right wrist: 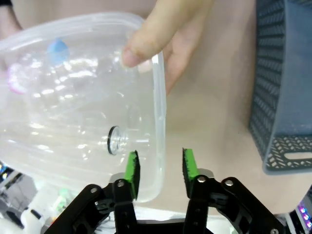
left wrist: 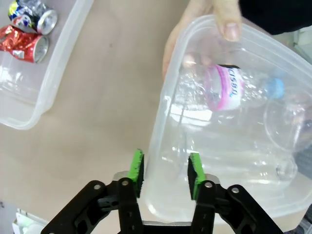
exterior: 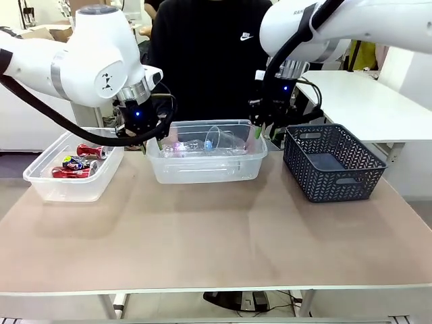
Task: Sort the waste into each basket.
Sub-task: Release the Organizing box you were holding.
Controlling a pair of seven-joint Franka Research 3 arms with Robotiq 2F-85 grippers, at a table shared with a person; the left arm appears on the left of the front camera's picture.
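Observation:
A clear basket stands mid-table holding clear plastic bottles; one has a pink label. My left gripper is open, its green pads astride this basket's left-end wall. At the basket's other end my right gripper is also open, straddling the rim. A person's hand grips the rim at one end and another hand grips the other. A second clear basket at the left holds crushed red and silver cans.
A dark blue-grey lattice basket stands right of the bottle basket, close to my right gripper. The person stands behind the table in a black shirt. The near half of the tabletop is bare.

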